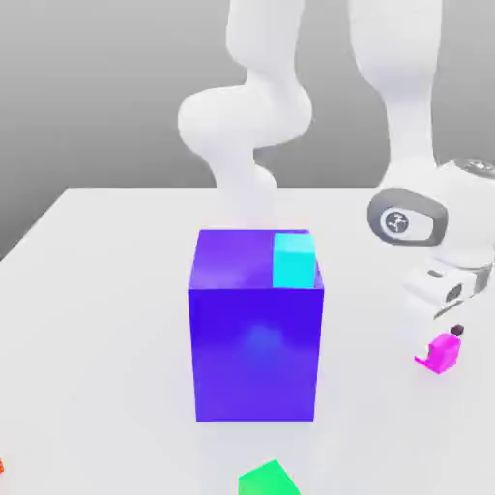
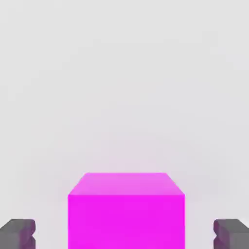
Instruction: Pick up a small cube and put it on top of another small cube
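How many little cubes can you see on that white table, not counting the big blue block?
3, plus an orange sliver that may be another. The magenta cube sits between the fingers, the cyan cube atop the big blue block, the green cube at the front edge.

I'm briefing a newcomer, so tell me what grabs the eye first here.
The big blue-purple block stands mid-table with a cyan cube on its top corner. At the exterior view's right, the gripper sits over the magenta cube, with its fingers apart on either side of the cube in the hand view.
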